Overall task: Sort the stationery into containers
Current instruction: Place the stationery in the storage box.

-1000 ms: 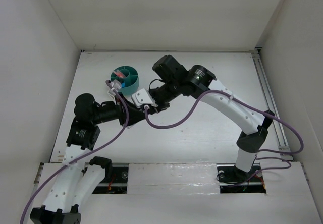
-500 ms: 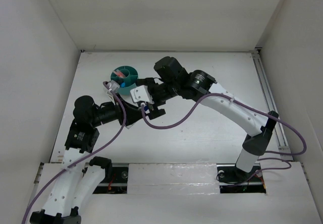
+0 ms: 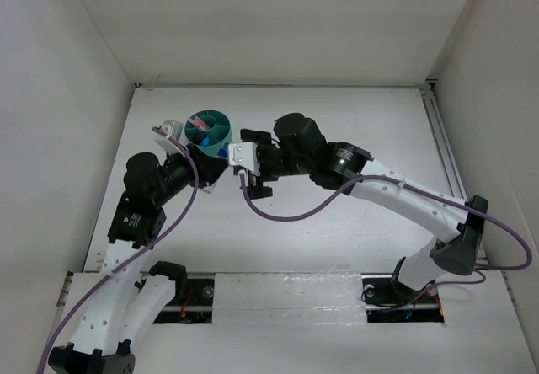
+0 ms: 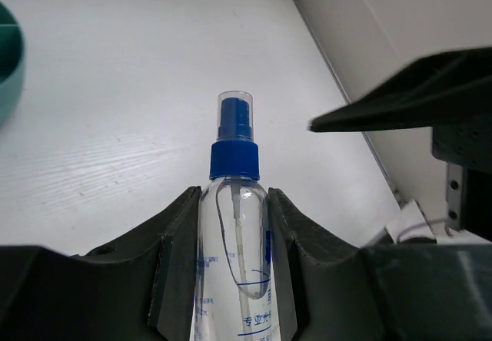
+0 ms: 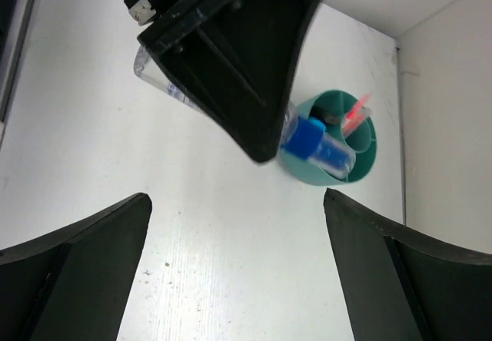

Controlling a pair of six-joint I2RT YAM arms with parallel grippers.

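A clear spray bottle (image 4: 233, 210) with a blue top is clamped between the jaws of my left gripper (image 4: 234, 196). In the top view the left gripper (image 3: 215, 155) holds the bottle (image 3: 221, 150) at the near right rim of the round teal tub (image 3: 226, 126). The right wrist view shows the bottle's blue top (image 5: 307, 143) over the tub's rim (image 5: 304, 170), with pink pens (image 5: 355, 114) standing inside. My right gripper (image 5: 234, 199) is open wide with only bare table between its fingers. It sits just right of the left gripper (image 3: 249, 163).
The box's white walls close in the table on the left, back and right. A purple cable (image 3: 286, 214) hangs from the right wrist over the table's middle. One right finger (image 4: 415, 87) shows close beside the bottle in the left wrist view.
The right gripper's jaws have opened wide and that gripper has shifted slightly toward the far side. The left gripper has carried the bottle up to the tub's rim.
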